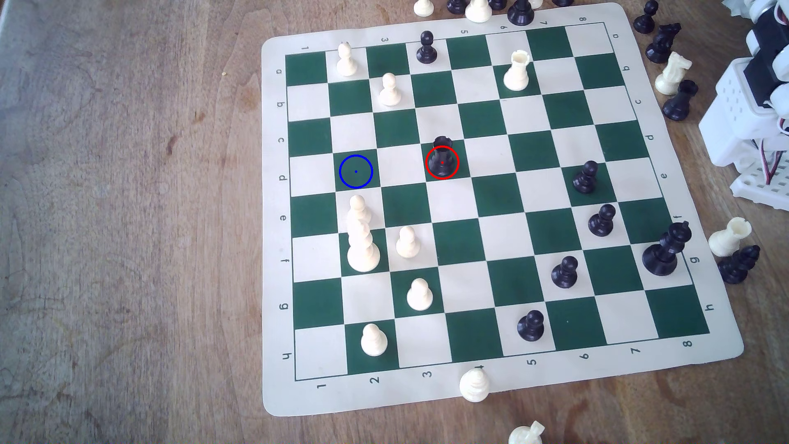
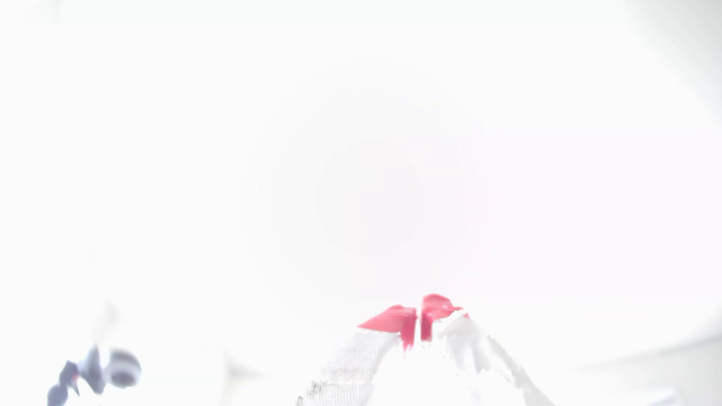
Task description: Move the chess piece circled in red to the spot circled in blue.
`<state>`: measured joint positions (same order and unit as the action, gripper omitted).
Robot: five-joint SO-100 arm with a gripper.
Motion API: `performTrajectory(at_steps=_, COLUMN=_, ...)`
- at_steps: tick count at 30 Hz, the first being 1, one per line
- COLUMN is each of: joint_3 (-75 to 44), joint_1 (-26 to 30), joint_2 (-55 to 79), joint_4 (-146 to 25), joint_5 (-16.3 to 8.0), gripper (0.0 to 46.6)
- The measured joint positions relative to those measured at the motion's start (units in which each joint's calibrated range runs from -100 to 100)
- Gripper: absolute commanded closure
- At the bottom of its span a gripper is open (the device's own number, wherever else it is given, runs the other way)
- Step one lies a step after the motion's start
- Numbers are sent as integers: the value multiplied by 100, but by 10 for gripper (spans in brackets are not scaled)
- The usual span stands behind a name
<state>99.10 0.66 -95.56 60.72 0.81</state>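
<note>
The chessboard mat [image 1: 273,222] is cream with dark green and cream checks. The black rook [image 1: 442,160] wears a red ring; a blue ring with a blue dot marks a green square [image 1: 356,171]. The desk [image 1: 128,213] is mottled brown wood. The tool [image 2: 419,318] has pinkish-red tips on white fingers.

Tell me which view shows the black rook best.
The exterior view: the rook stands upright and sharp inside the red ring on a green square. The wrist view is washed out to white, so nothing of the rook can be made out there.
</note>
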Motion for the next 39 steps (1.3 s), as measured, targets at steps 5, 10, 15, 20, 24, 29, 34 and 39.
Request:
performTrajectory(at_steps=5, joint_3=0, joint_1=-22, joint_2=0, joint_4=-1960, joint_5=444, gripper=465)
performTrajectory(at_steps=10, joint_3=-63, joint_1=-125, joint_2=0, joint_4=-4151, joint_5=430, gripper=462)
performTrajectory(at_steps=15, joint_3=-596, joint_1=7, joint_2=260, joint_4=-7044, joint_5=322, gripper=442)
performTrajectory(at_steps=20, joint_3=-1238, joint_1=-125, joint_2=930, joint_4=-7888, joint_5=327, gripper=438)
performTrajectory(at_steps=24, joint_3=-2711, joint_1=-155, joint_2=2329, joint_4=-8940, joint_5=147, gripper=429)
performTrajectory(at_steps=29, joint_3=-5088, joint_1=-258, joint_2=4625, joint_4=-10295, joint_5=-151, gripper=413)
performTrajectory(at_steps=34, joint_3=-6326, joint_1=-398, joint_2=6301, joint_4=-10781, joint_5=-400, gripper=409)
performTrajectory(at_steps=39, joint_3=-7510, joint_1=-597, joint_2=7633, joint_4=-11394, joint_5=-689, gripper=391)
